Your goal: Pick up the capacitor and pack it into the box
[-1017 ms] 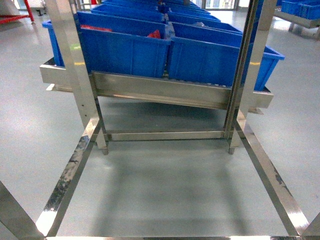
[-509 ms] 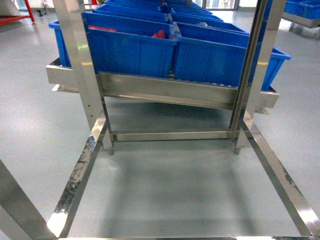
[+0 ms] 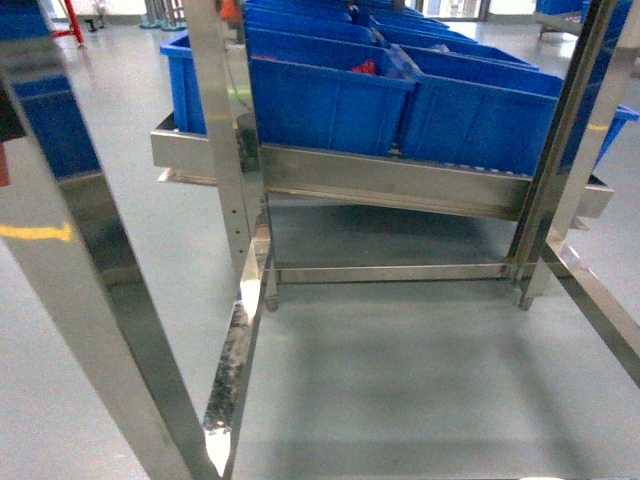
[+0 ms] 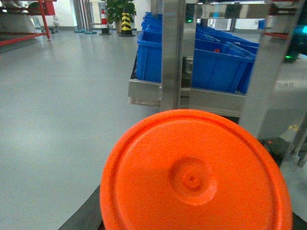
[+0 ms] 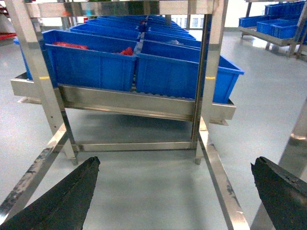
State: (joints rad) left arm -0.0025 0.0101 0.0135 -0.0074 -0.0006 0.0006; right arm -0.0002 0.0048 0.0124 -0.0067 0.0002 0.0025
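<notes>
Ahead, at twelve o'clock, blue plastic bins (image 3: 400,95) sit on a steel rack (image 3: 390,180); right gripper (image 5: 175,191) jaws are spread wide, the left jaws hold an orange round disc.

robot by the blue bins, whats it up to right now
An orange round disc is being held in the left gripper at this moment. The robot faces a steel rack holding rows of blue bins, some with red parts inside. The right gripper hangs in front of the rack with its jaws wide open and empty. The left wrist view is mostly filled by that disc. No pink box shows in any view.
</notes>
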